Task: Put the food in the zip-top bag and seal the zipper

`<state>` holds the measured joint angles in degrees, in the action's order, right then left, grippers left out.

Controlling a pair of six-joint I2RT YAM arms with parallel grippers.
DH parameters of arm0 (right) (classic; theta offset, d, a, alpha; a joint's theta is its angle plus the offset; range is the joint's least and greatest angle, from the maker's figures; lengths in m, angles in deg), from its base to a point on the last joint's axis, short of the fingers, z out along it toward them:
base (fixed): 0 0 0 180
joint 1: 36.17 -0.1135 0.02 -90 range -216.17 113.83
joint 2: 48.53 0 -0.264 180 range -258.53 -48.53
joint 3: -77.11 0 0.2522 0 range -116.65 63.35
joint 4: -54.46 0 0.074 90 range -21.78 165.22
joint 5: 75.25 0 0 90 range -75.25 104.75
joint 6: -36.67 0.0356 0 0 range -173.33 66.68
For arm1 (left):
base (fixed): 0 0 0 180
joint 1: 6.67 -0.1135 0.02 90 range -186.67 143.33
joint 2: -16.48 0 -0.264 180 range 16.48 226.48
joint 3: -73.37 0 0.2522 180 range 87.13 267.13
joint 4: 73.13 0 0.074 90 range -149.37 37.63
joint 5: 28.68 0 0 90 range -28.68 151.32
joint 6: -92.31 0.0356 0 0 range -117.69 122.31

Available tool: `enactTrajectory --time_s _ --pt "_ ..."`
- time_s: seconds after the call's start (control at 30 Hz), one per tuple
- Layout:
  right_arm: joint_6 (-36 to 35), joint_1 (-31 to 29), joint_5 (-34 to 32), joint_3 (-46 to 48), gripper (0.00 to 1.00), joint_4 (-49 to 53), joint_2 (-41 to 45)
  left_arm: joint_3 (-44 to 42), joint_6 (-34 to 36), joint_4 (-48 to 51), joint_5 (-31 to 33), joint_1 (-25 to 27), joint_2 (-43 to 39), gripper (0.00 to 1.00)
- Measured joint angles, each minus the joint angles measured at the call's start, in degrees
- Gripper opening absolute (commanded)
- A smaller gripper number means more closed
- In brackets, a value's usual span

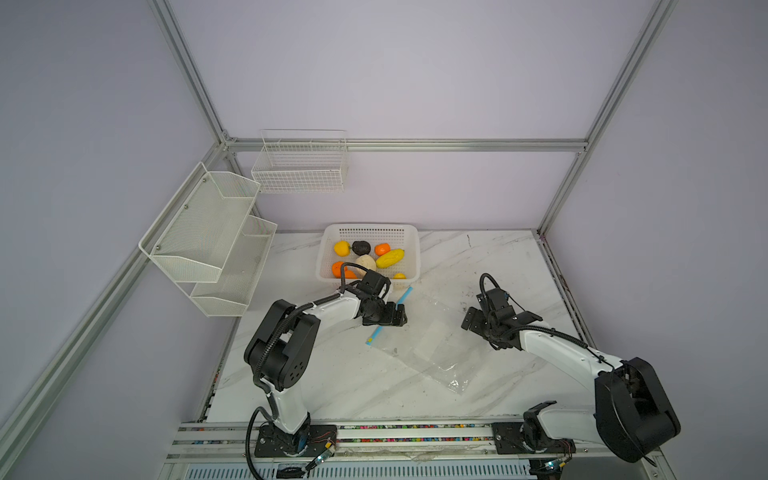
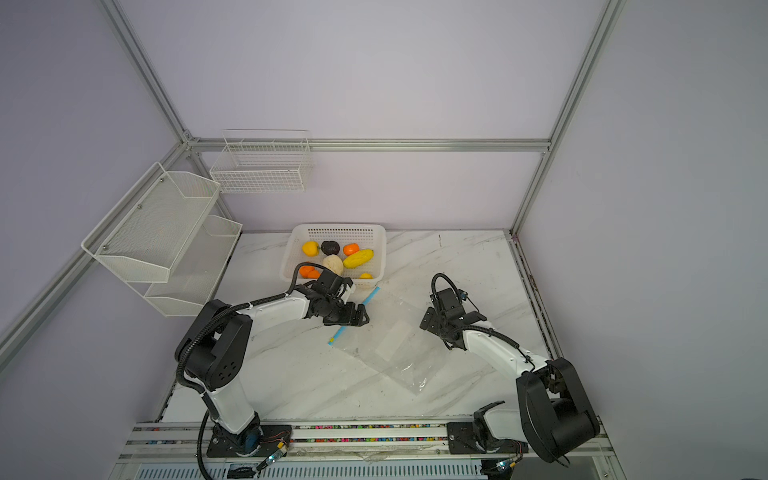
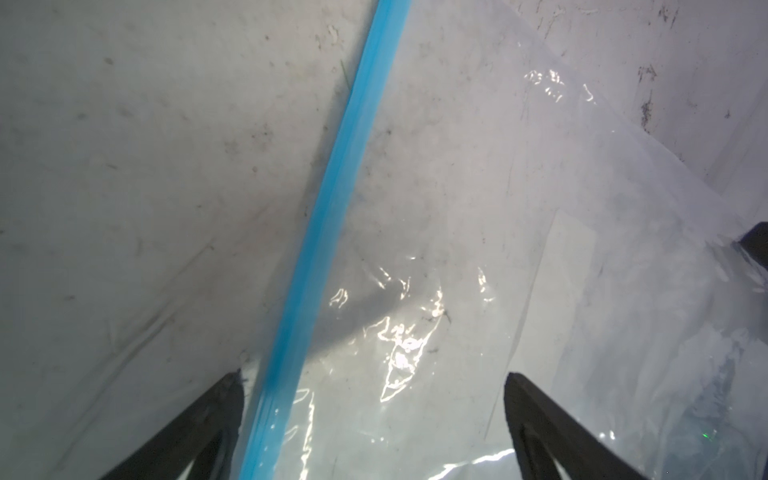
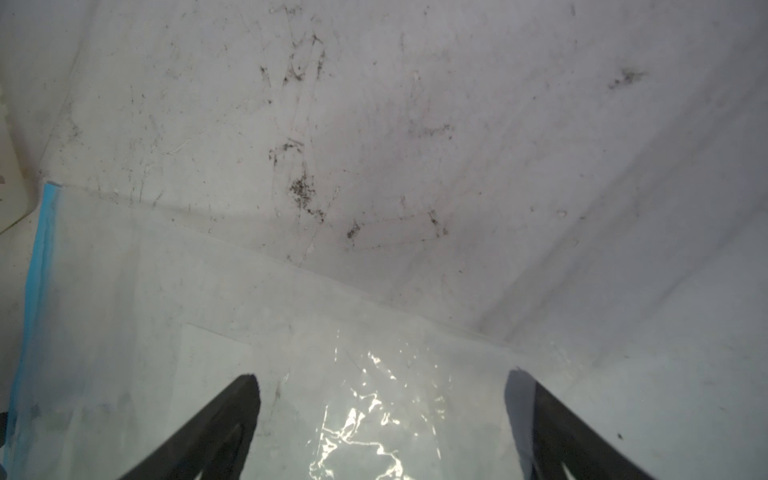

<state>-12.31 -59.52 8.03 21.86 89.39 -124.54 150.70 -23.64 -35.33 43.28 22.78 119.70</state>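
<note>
Nothing is packed yet, as I judge it. The bag [image 1: 432, 340] lies flat on the table [image 1: 340, 386]. My left gripper [image 3: 372, 380] hangs wide apart and empty over its nine o'clock edge, the zipper [image 3: 328, 208] passing between the fingers. My right gripper [image 4: 382, 374], equally wide and empty, hovers over the three o'clock side. Farther off, at eleven o'clock from the bag, the food [image 1: 365, 262] sits in the basket [image 1: 370, 226]. Opening, filling and sealing are all left.
</note>
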Motion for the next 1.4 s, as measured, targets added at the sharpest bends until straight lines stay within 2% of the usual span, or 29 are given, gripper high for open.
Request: enactTrajectory --time_s 0.6,0.87,1.1,1.4 --pt "-8.59 4.33 -1.2 -13.31 0.92 -5.81 -15.23 -0.48 -3.02 0.85 -2.82 6.36 -5.75 0.97" --pt "-11.02 5.55 -1.81 -15.19 0.93 -6.36 -15.63 -3.15 -3.5 -0.15 -3.74 6.69 -6.54 0.97" --pt "-12.72 6.05 -1.27 -15.8 0.9 -6.29 -13.64 -3.32 -3.61 -1.55 -3.87 4.42 -8.09 0.97" --pt "-13.92 6.05 1.09 -17.35 0.92 -6.32 -9.6 -3.34 -4.5 -6.19 -3.85 -0.85 -9.88 0.98"
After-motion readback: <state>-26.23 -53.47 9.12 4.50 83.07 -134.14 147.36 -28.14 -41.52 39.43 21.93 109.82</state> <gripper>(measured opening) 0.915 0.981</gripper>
